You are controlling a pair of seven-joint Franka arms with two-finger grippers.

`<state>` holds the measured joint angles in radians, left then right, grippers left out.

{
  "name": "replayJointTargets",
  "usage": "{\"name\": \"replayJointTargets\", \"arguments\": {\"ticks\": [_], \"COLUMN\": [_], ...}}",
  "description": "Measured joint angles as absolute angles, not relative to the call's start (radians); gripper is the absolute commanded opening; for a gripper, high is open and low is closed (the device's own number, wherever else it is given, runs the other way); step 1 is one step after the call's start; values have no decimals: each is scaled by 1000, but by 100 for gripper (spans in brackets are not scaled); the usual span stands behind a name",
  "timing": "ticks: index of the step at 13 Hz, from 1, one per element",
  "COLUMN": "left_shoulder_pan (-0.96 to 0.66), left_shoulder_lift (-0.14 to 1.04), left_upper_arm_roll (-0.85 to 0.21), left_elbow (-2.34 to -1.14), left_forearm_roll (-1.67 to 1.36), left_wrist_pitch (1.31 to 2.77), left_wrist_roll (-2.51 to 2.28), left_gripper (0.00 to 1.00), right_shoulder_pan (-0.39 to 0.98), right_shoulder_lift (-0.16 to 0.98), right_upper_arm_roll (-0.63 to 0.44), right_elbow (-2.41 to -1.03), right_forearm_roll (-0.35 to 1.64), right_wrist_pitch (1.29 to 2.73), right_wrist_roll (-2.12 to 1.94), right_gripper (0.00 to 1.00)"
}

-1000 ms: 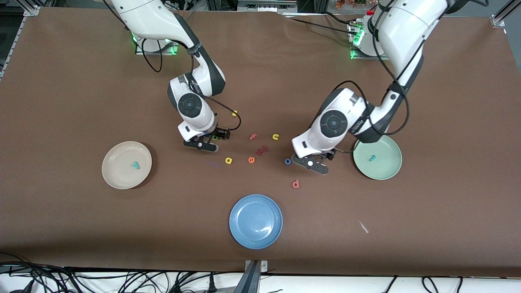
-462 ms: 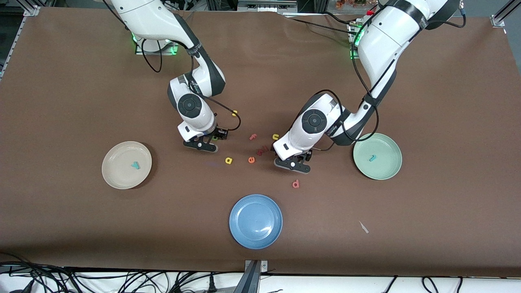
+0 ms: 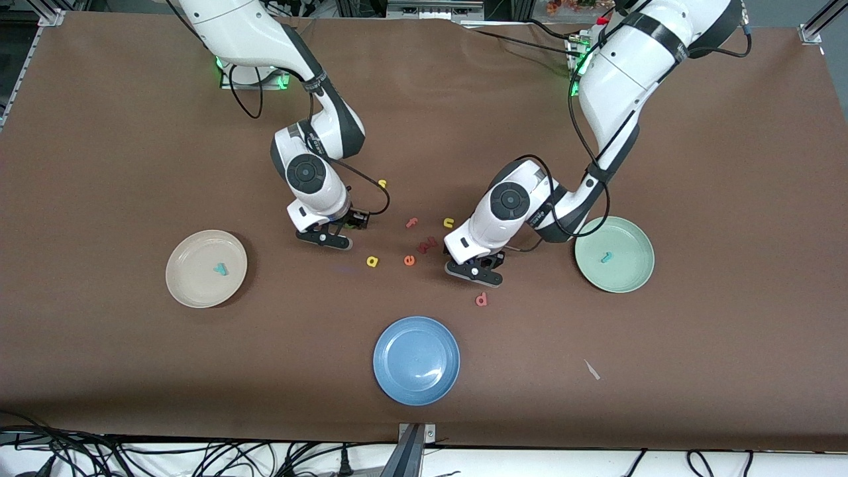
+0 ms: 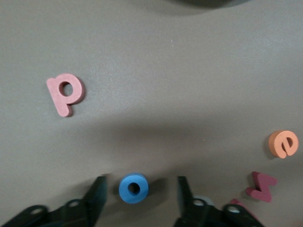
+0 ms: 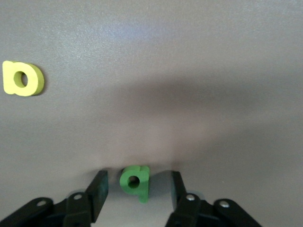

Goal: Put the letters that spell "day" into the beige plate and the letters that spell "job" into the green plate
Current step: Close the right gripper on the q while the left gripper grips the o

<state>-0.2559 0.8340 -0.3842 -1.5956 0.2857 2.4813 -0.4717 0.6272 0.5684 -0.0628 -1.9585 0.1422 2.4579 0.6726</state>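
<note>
You're mid-pick on both sides. The left gripper (image 4: 137, 196) has its fingers spread around the blue "o" (image 4: 133, 187) on the desk, not touching; the right gripper (image 5: 137, 189) likewise brackets the green "b" (image 5: 135, 182). Next: clench, lift, carry to the green plate (image 3: 629, 281).
</note>
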Motion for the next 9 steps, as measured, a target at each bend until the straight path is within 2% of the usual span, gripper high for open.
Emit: {"name": "replayJointTargets", "arguments": {"ticks": [1,6,8,9], "left_shoulder_pan": [-256,-260,-262,-262], "left_shoulder_lift": [834,838,838,838], "left_upper_arm_roll": [-383,-372,-370,-369], "left_elbow": [-1595,-1594,-1594,-1594], "left_forearm_roll": [296,298,298,299], "left_wrist_pitch": [2481,2481,2481,2480], "left_wrist_roll": [-472,-471,-471,-471], "left_gripper": [45,45,40,34], "right_shoulder_pan": [627,628,628,628], "right_shoulder_lift": [572,574,574,574], "right_upper_arm_roll": [-63,-63,-62,-62], "right_elbow": [-1958,-1952,-1951,-1951], "right_forearm_roll": [142,142,142,142], "right_wrist_pitch": [2461,2462,2462,2462], "right_wrist_roll": [673,673,673,673], "right_gripper": [50,38,33,30]}}
